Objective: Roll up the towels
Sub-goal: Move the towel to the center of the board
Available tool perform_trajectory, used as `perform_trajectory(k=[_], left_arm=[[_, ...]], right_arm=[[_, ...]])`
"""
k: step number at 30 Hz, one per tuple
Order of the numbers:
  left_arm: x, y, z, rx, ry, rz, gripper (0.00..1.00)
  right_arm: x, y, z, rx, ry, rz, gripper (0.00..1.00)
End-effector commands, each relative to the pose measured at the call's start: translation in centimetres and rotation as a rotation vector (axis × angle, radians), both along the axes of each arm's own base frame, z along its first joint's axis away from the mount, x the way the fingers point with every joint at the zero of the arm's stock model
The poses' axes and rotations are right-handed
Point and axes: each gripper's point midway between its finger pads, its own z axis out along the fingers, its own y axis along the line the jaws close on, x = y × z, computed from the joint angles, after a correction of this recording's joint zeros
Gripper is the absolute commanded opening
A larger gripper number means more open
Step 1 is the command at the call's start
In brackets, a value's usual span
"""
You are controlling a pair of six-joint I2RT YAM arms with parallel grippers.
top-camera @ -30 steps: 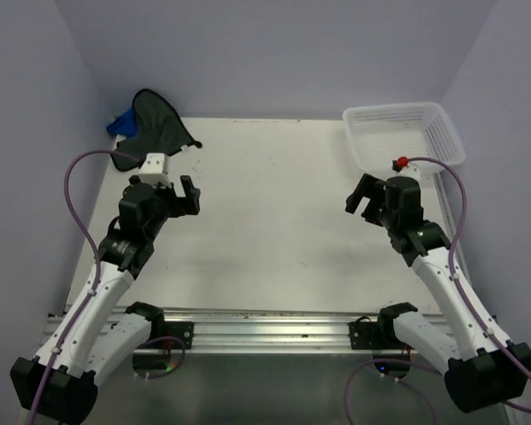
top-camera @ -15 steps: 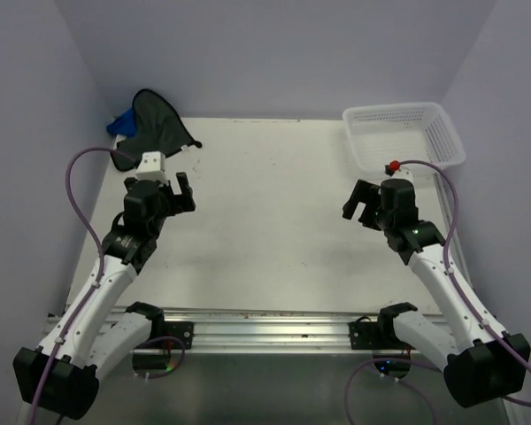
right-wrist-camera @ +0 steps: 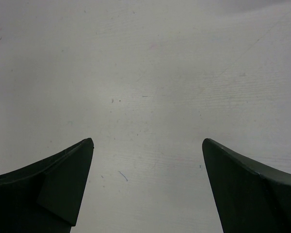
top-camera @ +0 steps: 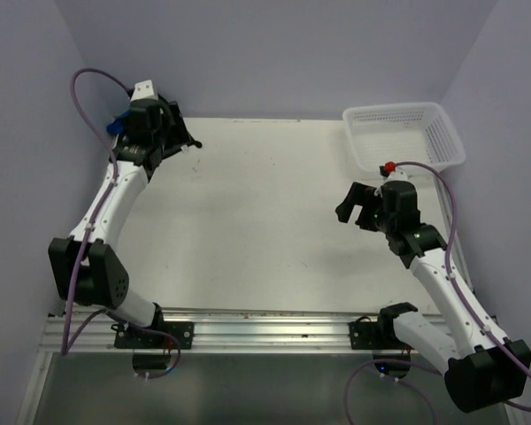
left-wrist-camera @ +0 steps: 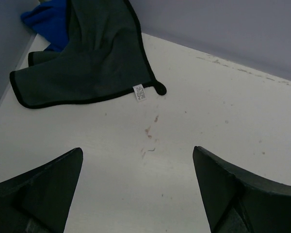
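The dark towel [left-wrist-camera: 87,63] is laid partly over the blue towel [left-wrist-camera: 48,19] in the upper left, and the left gripper [left-wrist-camera: 138,150] and right gripper [right-wrist-camera: 148,141] are held wide open.

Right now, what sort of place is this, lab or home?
Probably a lab robot cell: white table boxed in by plain lavender walls, a metal mounting rail at its near edge, and few props: dark towel, blue towel, mesh basket.

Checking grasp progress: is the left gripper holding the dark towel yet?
No, the left gripper is open, and the dark towel lies untouched ahead of it.
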Motion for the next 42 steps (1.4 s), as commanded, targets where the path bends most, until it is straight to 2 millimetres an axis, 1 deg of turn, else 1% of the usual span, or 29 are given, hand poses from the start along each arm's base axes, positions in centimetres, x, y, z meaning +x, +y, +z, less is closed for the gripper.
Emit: perform_trajectory(k=[1,3,4,5,6,7,8,9,10,11,12,13,14,15,16,17,20,21,22,24,25,28,30,32,34,38,42], left_arm=[[2.8,3.3,-2.6,0.009,0.105,0.077,1.00],[3.9,4.4,-4.3,0.003,0.148,0.091,1.00],[4.7,4.8,-6.5,0.002,0.196,0.093,1.00],[5.3,5.6,-6.8,-0.002,0.200,0.106,1.00],[5.8,5.5,-7.5,-0.005,0.212,0.098,1.00],[6.3,7.1,-8.9,0.000,0.235,0.121,0.99],[6.9,7.3,-9.1,0.008,0.232,0.119,1.00],[7.3,7.4,-9.6,0.019,0.239,0.116,0.99],[7.9,7.6,-11.1,0.030,0.264,0.118,1.00],[8.6,7.8,-11.2,0.041,0.262,0.120,1.00],[9.0,7.8,-11.9,0.046,0.275,0.117,0.99],[9.6,7.9,-14.0,0.050,0.314,0.117,0.99],[10.6,8.2,-13.5,0.056,0.295,0.124,0.98],[11.1,8.2,-14.1,0.056,0.301,0.124,0.98],[11.7,8.3,-15.7,0.055,0.321,0.122,0.97],[12.6,8.2,-15.4,0.052,0.301,0.121,0.97],[14.4,7.8,-16.6,0.032,0.283,0.101,0.96],[14.7,7.8,-18.1,0.025,0.303,0.099,0.95],[15.4,7.8,-17.8,0.014,0.287,0.106,0.94],[15.8,7.7,-18.6,0.000,0.297,0.112,0.92],[16.1,7.8,-19.4,-0.011,0.300,0.119,0.90],[16.7,7.8,-19.8,-0.029,0.281,0.124,0.84],[17.2,7.7,-19.7,-0.036,0.258,0.119,0.84],[17.2,7.7,-20.1,-0.039,0.253,0.119,0.83],[17.3,7.6,-20.5,-0.042,0.251,0.112,0.78],[16.8,7.4,-22.2,-0.058,0.284,0.119,0.77],[15.6,7.7,-24.7,-0.095,0.345,0.140,0.75]], right_arm=[[-0.4,0.8,1.4,0.027,-0.041,0.047,0.99],[-0.6,0.9,1.7,0.041,-0.058,0.051,0.99],[-0.6,1.1,2.1,0.056,-0.080,0.061,0.99],[-0.7,1.1,1.9,0.059,-0.079,0.058,0.99],[-0.7,1.1,1.9,0.063,-0.083,0.057,0.99],[-0.8,1.2,1.8,0.066,-0.083,0.059,0.99],[-0.7,1.2,1.7,0.066,-0.080,0.060,0.99],[-0.7,1.2,1.7,0.068,-0.077,0.060,0.99],[-0.7,1.3,1.4,0.069,-0.065,0.061,0.99],[-0.7,1.7,1.3,0.082,-0.062,0.076,0.99],[-0.7,1.8,1.1,0.085,-0.054,0.079,0.99],[-0.6,1.9,1.0,0.087,-0.051,0.082,0.99],[-0.6,1.9,0.7,0.087,-0.041,0.080,0.99],[-0.6,1.9,0.6,0.084,-0.037,0.080,0.99],[-0.5,1.8,0.4,0.081,-0.035,0.078,0.99],[-0.5,1.8,0.1,0.076,-0.027,0.076,0.99],[-0.4,1.9,-0.4,0.077,-0.015,0.077,0.99],[-0.3,1.9,-0.6,0.076,-0.011,0.077,0.99],[-0.2,1.9,-0.7,0.075,-0.006,0.076,0.99],[0.0,1.9,-1.1,0.069,0.009,0.072,0.99],[0.0,1.9,-1.1,0.065,0.013,0.072,0.99],[0.1,2.0,-1.3,0.067,0.023,0.075,0.99],[0.2,2.0,-1.5,0.066,0.026,0.075,0.99],[0.1,1.9,-1.8,0.063,0.033,0.073,0.99],[0.2,1.9,-1.8,0.063,0.033,0.073,0.99],[0.1,1.9,-1.8,0.061,0.034,0.071,0.99],[0.0,1.7,-1.8,0.056,0.036,0.067,0.99]])
